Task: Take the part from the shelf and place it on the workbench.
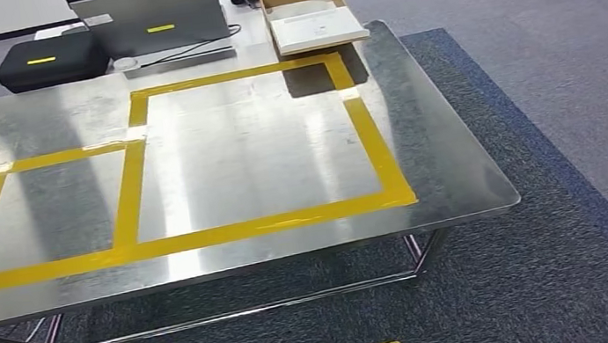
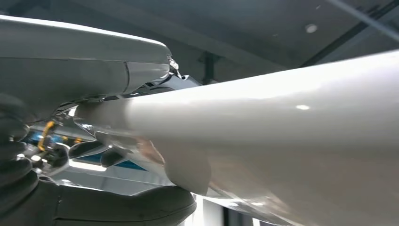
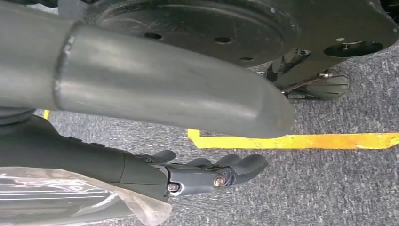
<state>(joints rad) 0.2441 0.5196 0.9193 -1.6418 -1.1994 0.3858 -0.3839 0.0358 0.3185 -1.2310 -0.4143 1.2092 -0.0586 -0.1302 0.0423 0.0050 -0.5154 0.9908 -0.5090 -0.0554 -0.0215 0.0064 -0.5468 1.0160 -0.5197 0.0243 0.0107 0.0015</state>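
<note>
One part [image 2: 282,141] — left hand [image 2: 70,66] grips; one workbench [image 1: 450,161].

The room is bright. The shiny metal worktop [image 1: 219,160] throws back wide white glare from lights above. A box [image 1: 311,15] drops a small dark shadow. Up close, the white part [image 2: 291,136] looks soft and blurry, with little light spots.

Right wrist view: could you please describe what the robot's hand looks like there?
The right hand has a thick, smooth grey thumb with a rounded tip and darker, glossy charcoal fingers, slimmer than the thumb, with small metal screws showing on their sides.
</note>
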